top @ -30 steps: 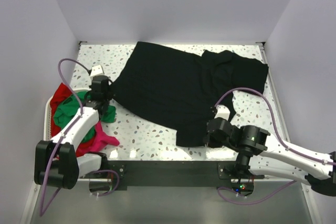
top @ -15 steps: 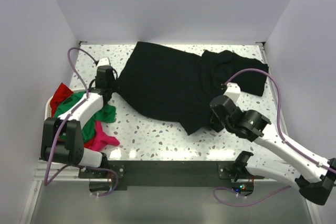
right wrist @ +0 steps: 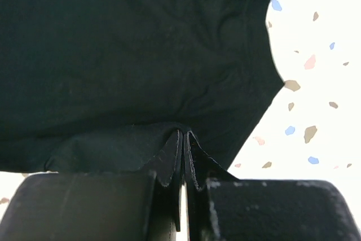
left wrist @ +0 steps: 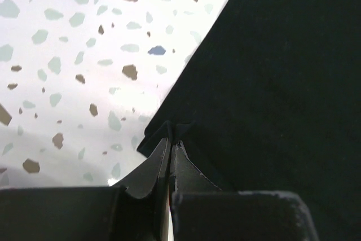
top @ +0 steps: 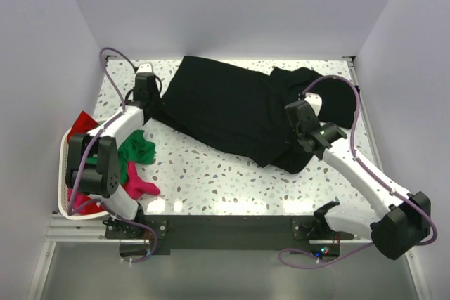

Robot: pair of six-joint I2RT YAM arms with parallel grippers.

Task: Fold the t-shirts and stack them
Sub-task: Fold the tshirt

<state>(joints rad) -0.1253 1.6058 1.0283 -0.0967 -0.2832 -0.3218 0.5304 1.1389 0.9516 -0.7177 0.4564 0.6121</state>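
Observation:
A black t-shirt (top: 239,107) lies spread across the far middle of the speckled table. My left gripper (top: 152,103) is shut on its left corner; the left wrist view shows the cloth (left wrist: 271,77) pinched at my left gripper (left wrist: 171,134). My right gripper (top: 299,133) is shut on the shirt's near hem and holds it over the shirt body, so the near part is folded back. The right wrist view shows my right gripper (right wrist: 184,135) nipping a fold of black cloth (right wrist: 130,55). Green (top: 135,150), magenta (top: 138,185) and red (top: 81,123) t-shirts lie bunched at the left.
A white plastic basket (top: 65,173) at the left edge holds the coloured shirts, which spill over its rim onto the table (top: 211,180). White walls close in on the table on three sides. A black rail (top: 225,230) runs along the near edge.
Both arms moved away from the near edge. The right gripper carried the shirt's near hem up and over the shirt. The left gripper went farther back along the left edge.

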